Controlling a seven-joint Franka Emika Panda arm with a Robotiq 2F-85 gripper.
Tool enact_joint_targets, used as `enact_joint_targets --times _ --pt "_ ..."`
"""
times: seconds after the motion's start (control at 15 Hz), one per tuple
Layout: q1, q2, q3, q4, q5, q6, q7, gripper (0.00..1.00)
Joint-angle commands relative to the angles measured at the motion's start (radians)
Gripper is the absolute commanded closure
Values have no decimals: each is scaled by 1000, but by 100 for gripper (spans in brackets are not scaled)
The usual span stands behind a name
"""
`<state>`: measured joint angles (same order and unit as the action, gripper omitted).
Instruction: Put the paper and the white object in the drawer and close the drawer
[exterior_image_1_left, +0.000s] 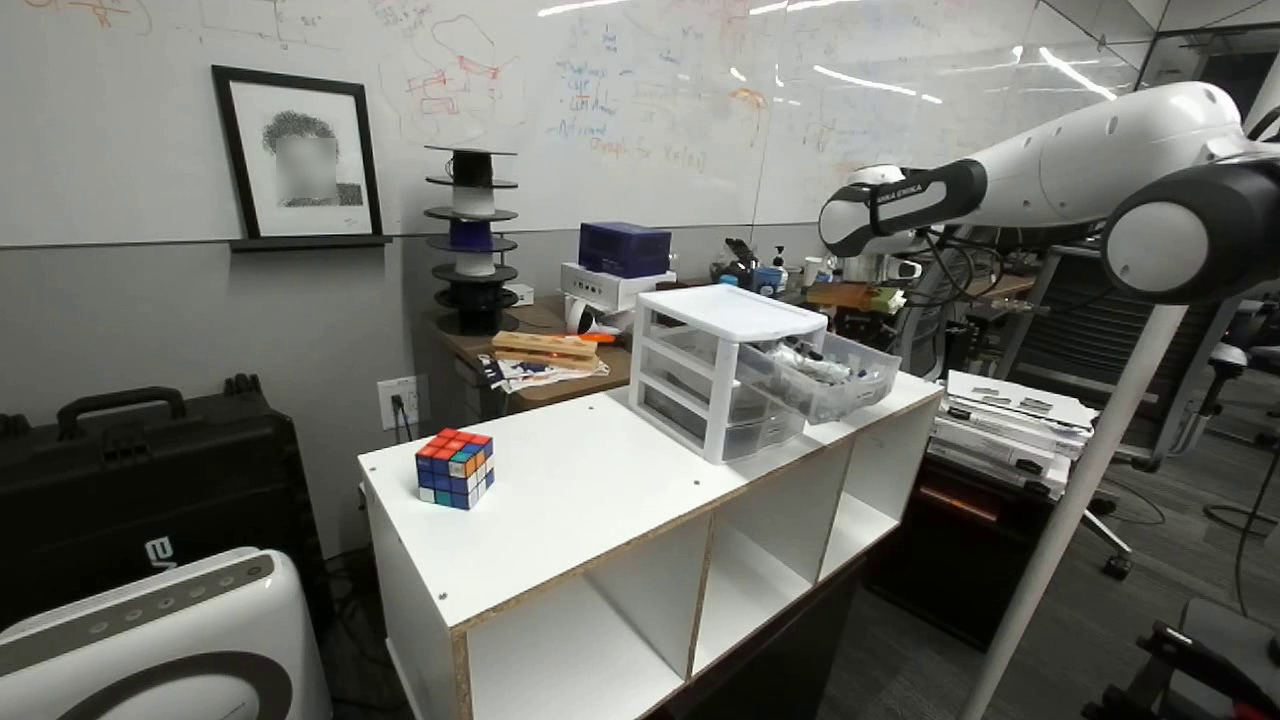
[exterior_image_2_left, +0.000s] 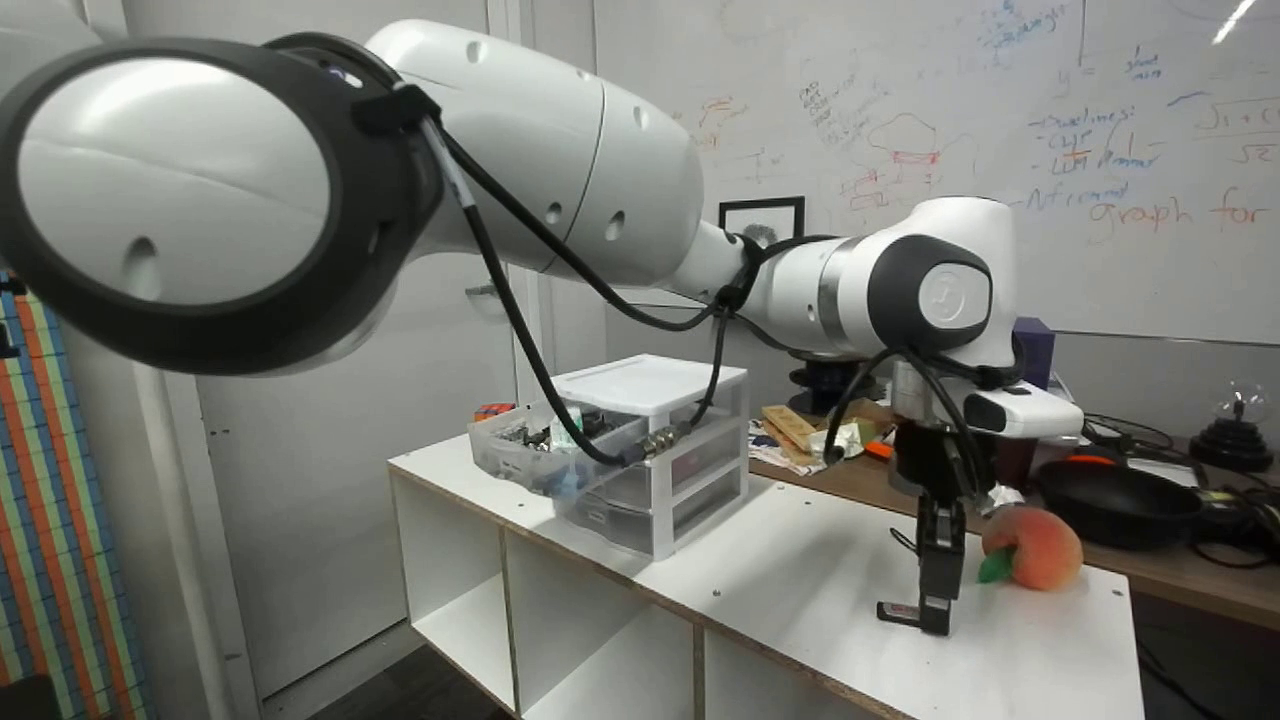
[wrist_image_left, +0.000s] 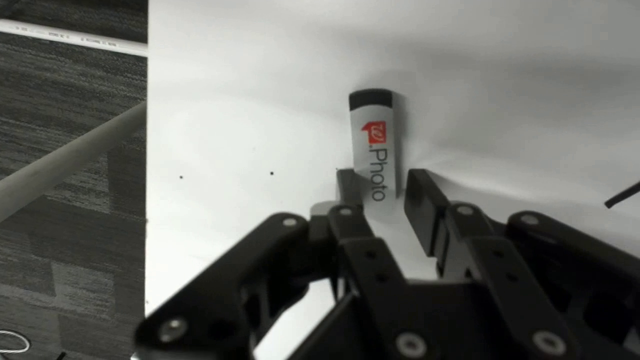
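Stick (wrist_image_left: 374, 140) marked "Photo" lies on the white shelf unit (exterior_image_2_left: 790, 592), one end between the jaws, which stand part-way apart with a gap on one side and no grip showing. A peach (exterior_image_2_left: 1040, 548) sits nearby; in both exterior views the top drawer (exterior_image_1_left: 858, 392) of the small white chest (exterior_image_1_left: 735, 312) stands pulled out, holding small items (exterior_image_1_left: 818, 364)

White shelf unit (exterior_image_1_left: 560, 470) | on its top we observe: drawer chest (exterior_image_1_left: 722, 395) | Rubik's cube (exterior_image_1_left: 456, 469) | one peach (exterior_image_2_left: 1045, 548) | small flat stick (wrist_image_left: 375, 142), marked "Photo"
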<state>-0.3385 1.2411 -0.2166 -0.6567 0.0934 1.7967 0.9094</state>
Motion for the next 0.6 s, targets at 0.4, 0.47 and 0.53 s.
enact_joint_targets --times 0.4,0.47,0.53 --pt "-8 -17 13 5 1 -3 -65 95" --pt "-9 -39 12 -10 -5 -15 -97 95" --pt "-10 -60 11 -25 -4 -20 -123 95"
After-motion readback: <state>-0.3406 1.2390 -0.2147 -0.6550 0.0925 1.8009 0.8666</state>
